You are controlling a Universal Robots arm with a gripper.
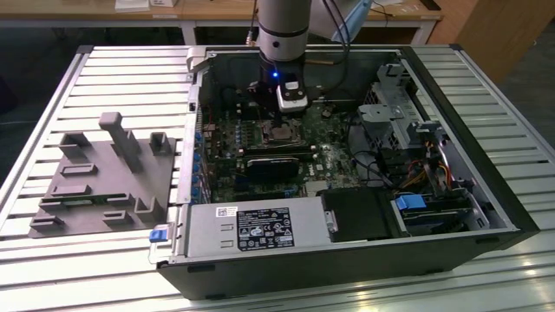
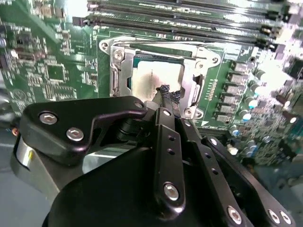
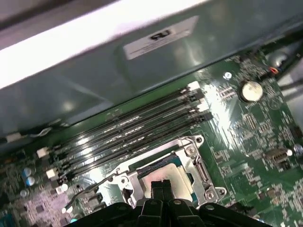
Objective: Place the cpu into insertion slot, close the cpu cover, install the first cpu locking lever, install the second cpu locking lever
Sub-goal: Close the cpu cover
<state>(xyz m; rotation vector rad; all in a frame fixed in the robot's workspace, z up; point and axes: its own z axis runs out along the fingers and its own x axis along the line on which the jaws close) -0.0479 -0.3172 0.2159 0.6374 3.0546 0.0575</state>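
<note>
Place: a robotics lab or test workshop.
Work surface: slatted metal tabletop.
On it: open desktop computer case lying on its side, motherboard bare; a grey tray of slots and upright posts beside it.
Machine: robot arm reaching down into the case.
Behind: wooden desks.

The cpu, a flat square chip with a dull silver-grey top, is seated level in the insertion slot, which is set into the green circuit board. The cpu cover, a thin silvery frame, is laid flat around the chip's edges.
</note>
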